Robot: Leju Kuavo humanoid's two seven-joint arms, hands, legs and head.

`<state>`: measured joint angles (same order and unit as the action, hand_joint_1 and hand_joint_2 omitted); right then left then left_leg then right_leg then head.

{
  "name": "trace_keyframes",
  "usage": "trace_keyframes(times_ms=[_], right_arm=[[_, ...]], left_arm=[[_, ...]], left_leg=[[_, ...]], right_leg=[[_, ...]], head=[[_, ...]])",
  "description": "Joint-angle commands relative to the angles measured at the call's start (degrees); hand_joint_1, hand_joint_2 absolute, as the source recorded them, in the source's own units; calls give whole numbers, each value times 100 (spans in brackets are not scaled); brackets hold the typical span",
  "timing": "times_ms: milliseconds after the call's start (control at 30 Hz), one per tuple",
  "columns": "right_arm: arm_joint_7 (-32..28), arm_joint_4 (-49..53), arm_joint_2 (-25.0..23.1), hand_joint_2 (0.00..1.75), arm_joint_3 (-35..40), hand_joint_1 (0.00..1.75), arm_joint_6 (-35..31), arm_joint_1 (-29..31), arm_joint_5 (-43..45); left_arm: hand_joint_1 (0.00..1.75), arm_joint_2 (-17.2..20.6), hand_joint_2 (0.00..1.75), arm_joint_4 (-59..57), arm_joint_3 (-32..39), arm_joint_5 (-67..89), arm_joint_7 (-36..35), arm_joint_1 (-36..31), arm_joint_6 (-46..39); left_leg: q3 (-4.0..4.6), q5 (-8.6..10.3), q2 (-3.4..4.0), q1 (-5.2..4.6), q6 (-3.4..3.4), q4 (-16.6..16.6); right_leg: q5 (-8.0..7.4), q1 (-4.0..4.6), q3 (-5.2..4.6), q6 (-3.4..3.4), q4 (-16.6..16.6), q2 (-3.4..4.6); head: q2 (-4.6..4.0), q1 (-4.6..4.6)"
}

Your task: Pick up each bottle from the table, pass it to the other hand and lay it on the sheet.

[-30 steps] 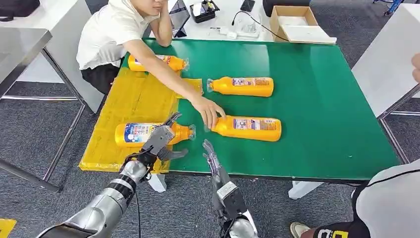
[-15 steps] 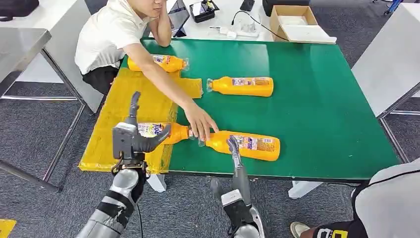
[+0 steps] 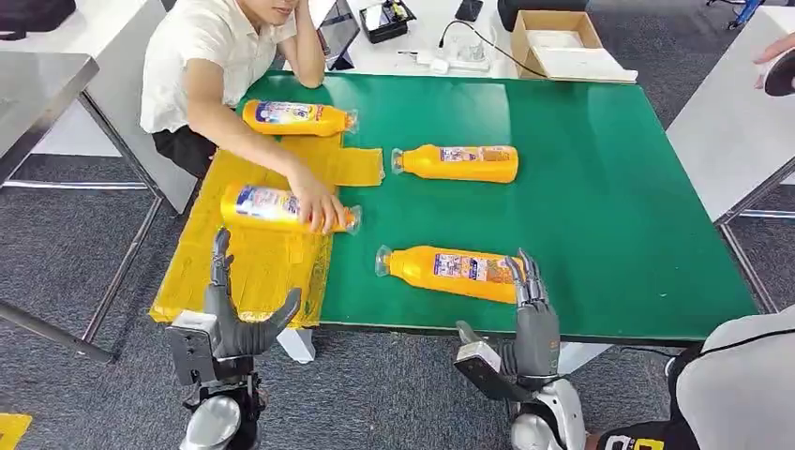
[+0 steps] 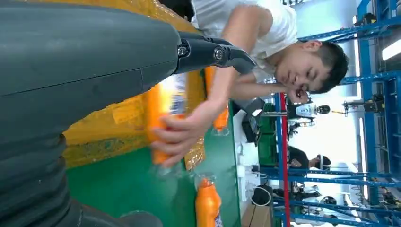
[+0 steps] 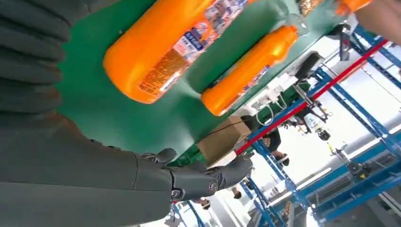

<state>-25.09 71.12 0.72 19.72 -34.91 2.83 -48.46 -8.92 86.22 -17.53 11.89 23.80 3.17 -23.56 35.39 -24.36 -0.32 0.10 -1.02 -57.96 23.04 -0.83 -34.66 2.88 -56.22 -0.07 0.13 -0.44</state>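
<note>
Four orange bottles lie on their sides. One bottle (image 3: 298, 117) rests at the far end of the yellow sheet (image 3: 253, 267). A second bottle (image 3: 272, 205) lies mid-sheet under a person's hand (image 3: 321, 206); it appears blurred in the left wrist view (image 4: 161, 113). A third bottle (image 3: 459, 162) lies on the green table (image 3: 609, 187). The nearest bottle (image 3: 448, 271) (image 5: 161, 47) lies by the table's front edge. My right hand (image 3: 531, 314) stands upright and open at its base end; contact is unclear. My left hand (image 3: 234, 317) is open and empty at the sheet's near edge.
A seated person leans on the table's far left corner. A cardboard box (image 3: 561, 44) and cables sit behind the table. Another person stands at the lower right (image 3: 741, 384). A grey desk (image 3: 37, 84) stands to the left.
My left hand has let go of the bottle on the sheet and drawn back to the near edge. The person slid that bottle further onto the sheet. My right hand moved right to the nearest bottle's base.
</note>
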Motion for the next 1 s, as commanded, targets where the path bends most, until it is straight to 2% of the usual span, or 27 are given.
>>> trace_keyframes(times_ms=[33,67,133,233,333,400,533,767,933,967,1000], right_arm=[[-23,-501,92,175,-163,0,-34,244,-15],[575,-940,296,175,-296,0,12,495,-448],[370,-1763,452,175,-521,0,-112,910,-488],[104,-2426,468,175,-696,0,58,1302,-310],[24,-3006,477,175,-635,0,112,1710,-428],[-376,-3453,332,175,-679,0,215,2047,-160],[-380,-3915,20,175,-641,0,295,2443,-85],[-119,-4376,-43,175,-391,0,495,2766,-343],[-135,-4562,-169,175,-380,0,673,2774,-278],[-60,-4683,-195,175,-307,0,737,2785,-350],[-2,-4739,-201,175,-275,0,786,2794,-378]], left_arm=[[0,159,175,26,-106,-38,-36,1,17],[0,145,175,-36,-145,-143,-53,-1,164],[0,52,175,-160,-118,-262,-32,-24,19],[0,4,175,-285,-71,-166,162,-134,-301],[0,12,175,-495,-113,-192,168,-377,-277],[0,-19,175,-735,-170,-284,172,-592,-248],[0,-106,175,-1356,-174,-225,194,-908,-411],[0,-173,175,-1571,-286,-211,216,-1065,-357],[0,-203,175,-1629,-327,-220,213,-1106,-332],[0,-221,175,-1668,-338,-265,189,-1125,-294],[0,-225,175,-1680,-353,-294,176,-1132,-258]], left_leg=[[-26,-11,12,4,6,5],[-27,-9,9,1,5,7],[-30,-8,7,4,3,8],[-24,-3,11,1,0,7],[-23,0,0,-2,-2,6],[-21,4,12,-8,-4,6],[-25,7,11,-12,-6,8],[-28,4,11,-8,-8,3],[-16,10,3,-10,-10,4],[-49,-3,8,-5,-4,5],[-25,6,8,-9,-8,3]], right_leg=[[8,6,23,-10,5,9],[8,2,23,-9,3,5],[7,4,29,-8,8,2],[-1,1,24,-5,10,6],[1,-3,26,-7,8,-1],[-7,-11,19,-3,8,10],[-7,-13,21,-2,5,7],[-2,-10,25,0,-1,7],[-5,-12,17,4,0,1],[5,-6,50,-8,4,4],[-3,-11,24,0,1,6]], head=[[0,0],[0,0],[0,0],[0,-2],[0,2],[0,2],[0,-2],[0,0],[0,2],[0,0],[0,2]])
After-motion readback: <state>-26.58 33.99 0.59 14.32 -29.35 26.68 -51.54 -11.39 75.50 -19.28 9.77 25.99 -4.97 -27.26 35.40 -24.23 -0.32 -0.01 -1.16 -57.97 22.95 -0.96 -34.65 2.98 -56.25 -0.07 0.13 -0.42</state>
